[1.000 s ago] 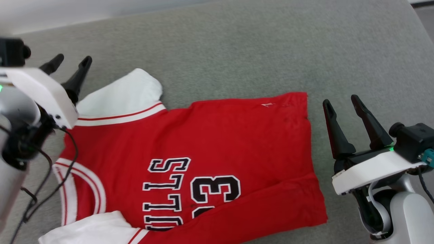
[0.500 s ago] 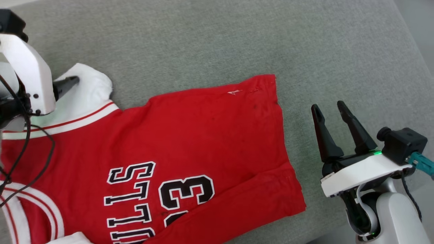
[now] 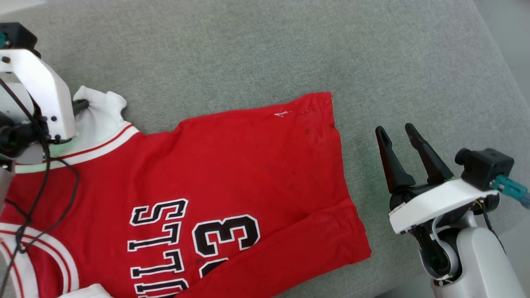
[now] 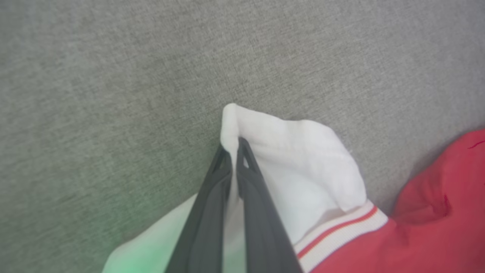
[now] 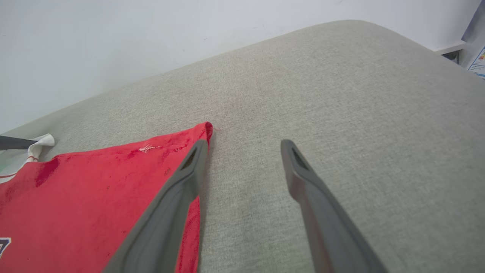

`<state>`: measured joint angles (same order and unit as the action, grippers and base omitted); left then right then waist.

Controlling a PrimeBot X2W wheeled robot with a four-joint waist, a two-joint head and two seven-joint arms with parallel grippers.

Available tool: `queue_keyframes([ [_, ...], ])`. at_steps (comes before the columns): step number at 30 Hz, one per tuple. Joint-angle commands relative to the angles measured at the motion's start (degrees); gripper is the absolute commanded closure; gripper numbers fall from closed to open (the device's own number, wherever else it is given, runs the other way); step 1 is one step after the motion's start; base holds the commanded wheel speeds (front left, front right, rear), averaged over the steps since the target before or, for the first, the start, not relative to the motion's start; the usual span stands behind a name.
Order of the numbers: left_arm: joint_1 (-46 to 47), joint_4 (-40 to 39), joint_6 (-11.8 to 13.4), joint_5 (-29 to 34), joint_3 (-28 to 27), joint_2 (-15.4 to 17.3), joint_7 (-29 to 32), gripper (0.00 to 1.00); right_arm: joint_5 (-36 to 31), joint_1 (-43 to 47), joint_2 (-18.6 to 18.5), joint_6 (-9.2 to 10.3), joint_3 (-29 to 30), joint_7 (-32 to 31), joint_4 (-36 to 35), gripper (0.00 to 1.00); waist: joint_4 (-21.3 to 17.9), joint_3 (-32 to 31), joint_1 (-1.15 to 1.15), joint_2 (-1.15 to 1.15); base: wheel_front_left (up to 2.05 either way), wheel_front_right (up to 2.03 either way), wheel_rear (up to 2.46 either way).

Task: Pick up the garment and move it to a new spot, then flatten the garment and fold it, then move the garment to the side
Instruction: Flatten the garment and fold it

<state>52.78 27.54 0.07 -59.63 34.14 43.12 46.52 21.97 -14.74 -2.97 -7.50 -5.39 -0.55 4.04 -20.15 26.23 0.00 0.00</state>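
Pinching the white sleeve end [image 4: 303, 159] of the garment [image 3: 232, 165], the left gripper [image 4: 233, 148] had its two dark fingers pressed together with a fold of cloth between them. White fabric stood up in a small peak just beyond the fingertips. From there it draped off to one side of the gripper, where the striped trim and then the red body followed.

Head view: same gripper [image 3: 80, 105] mostly hidden behind its white wrist housing, one finger buried in the bunched sleeve.

The garment lay flat on the grey cushion [image 3: 248, 54], printed side up, its body spread between the two grippers. The black-and-white lettering was partly cut off by the view's edge, and the numerals were partly covered by a fold of the red body.

The right gripper [image 3: 395, 130] had its fingers spread apart with nothing between them, just beside the hem. In the right wrist view this gripper [image 5: 244, 144] showed one finger overlapping the hem edge, with the hem corner just past that fingertip; the other finger was over bare cushion. Contact with the cloth could not be determined. A pale wall [image 5: 113, 45] stood beyond the cushion, ahead of this gripper.
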Motion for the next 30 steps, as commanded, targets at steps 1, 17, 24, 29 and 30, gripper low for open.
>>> queue_keyframes([
  [1, -2.17, 0.98, -0.44, 0.57, 0.92, -1.08, -1.16, 1.00, 0.35, -1.28, 0.15, 0.03, 0.01, -1.00, 0.40, 0.00, 1.11, -1.43, 0.00, 0.00, 0.00, 0.00, 0.00],
  [17, 1.72, -4.48, -3.19, 3.37, -0.36, -5.42, -13.91, 1.00, 7.78, -17.41, -8.23, 0.03, -0.45, -26.84, 17.50, 0.00, 13.24, -4.54, 0.00, 0.00, 0.00, 0.00, 0.00],
  [24, 1.06, -7.76, -3.68, 3.71, -0.08, -5.71, -15.37, 1.00, 6.48, -24.29, -9.02, 0.03, -2.98, -37.34, 24.71, 0.00, 16.66, -2.47, 0.00, 0.00, 0.00, 0.00, 0.00],
  [29, 0.23, -8.41, -4.18, 3.24, 0.03, -5.99, -16.07, 1.00, 6.07, -25.63, -8.36, 0.03, -4.76, -43.18, 30.62, 0.00, 17.64, -1.87, 0.00, 0.00, 0.00, 0.00, 0.00],
  [30, 0.09, -8.50, -4.27, 2.98, -0.03, -6.08, -16.25, 1.00, 5.78, -25.69, -8.28, 0.03, -4.98, -44.86, 32.32, 0.01, 17.79, -1.83, 0.00, 0.00, 0.00, 0.00, 0.00],
])
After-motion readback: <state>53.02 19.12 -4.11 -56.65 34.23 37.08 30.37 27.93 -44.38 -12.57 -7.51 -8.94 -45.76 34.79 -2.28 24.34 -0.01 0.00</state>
